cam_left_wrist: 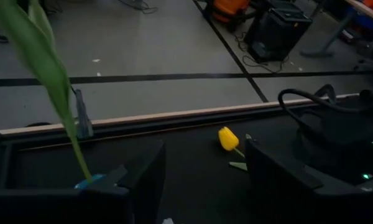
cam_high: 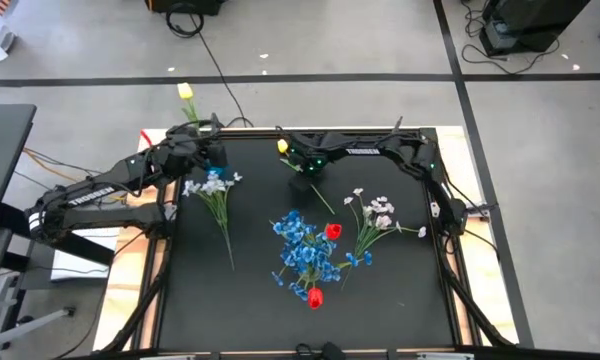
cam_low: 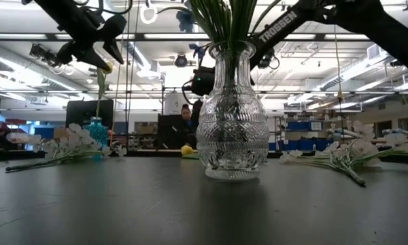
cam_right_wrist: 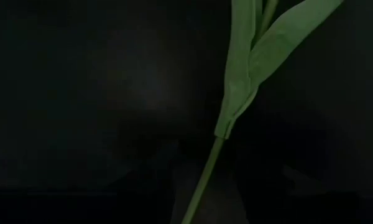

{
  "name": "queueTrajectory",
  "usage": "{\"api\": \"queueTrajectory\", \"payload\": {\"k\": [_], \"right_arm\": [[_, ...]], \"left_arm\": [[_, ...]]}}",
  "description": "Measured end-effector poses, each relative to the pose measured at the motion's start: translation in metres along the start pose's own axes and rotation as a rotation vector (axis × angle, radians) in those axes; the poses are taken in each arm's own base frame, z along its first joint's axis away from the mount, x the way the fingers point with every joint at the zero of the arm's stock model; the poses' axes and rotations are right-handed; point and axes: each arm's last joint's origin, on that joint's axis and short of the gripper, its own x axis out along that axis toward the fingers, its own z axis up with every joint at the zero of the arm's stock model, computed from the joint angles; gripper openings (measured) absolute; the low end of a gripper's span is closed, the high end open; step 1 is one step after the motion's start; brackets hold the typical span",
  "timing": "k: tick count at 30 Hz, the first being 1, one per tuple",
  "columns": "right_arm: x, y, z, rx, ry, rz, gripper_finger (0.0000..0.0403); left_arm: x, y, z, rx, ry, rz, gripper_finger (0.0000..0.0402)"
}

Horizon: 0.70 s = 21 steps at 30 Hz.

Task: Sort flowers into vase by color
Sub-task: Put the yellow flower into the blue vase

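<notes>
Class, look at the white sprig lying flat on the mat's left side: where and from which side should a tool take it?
Grip the white sprig on its bare green stem, below the blossoms, coming straight down from above with the fingers across the stem. It lies flat, alone on the black mat, and the stem runs thin and clear toward the near edge.

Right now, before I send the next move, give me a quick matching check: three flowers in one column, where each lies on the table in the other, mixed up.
Things:
1. blue bunch
2. lying yellow tulip
3. left white sprig

Places:
a. just nearer than the left tool, on the table's left side
b. the table's middle
c. at the right tool, near the far edge

Pairs: 1-b, 2-c, 3-a
</notes>
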Motion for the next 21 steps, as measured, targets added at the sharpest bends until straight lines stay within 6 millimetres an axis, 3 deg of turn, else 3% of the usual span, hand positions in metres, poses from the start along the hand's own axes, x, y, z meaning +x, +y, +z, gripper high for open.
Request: {"api": "queueTrajectory", "payload": {"k": [9, 16, 21], "right_arm": [[-0.007, 0.0, -0.001, 0.028, -0.002, -0.024, 0.0148], [0.013, -0.001, -0.012, 0.014, 0.098, -0.06, 0.009], [0.014, 0.004, -0.014, -0.022, 0.1, -0.075, 0.0044]], "left_arm": [[0.003, -0.007, -0.005, 0.026, 0.026, -0.016, 0.0223], [0.004, -0.005, -0.004, 0.051, 0.02, 0.001, 0.0223], [0.005, -0.004, -0.004, 0.051, 0.017, 0.007, 0.0223]]}}
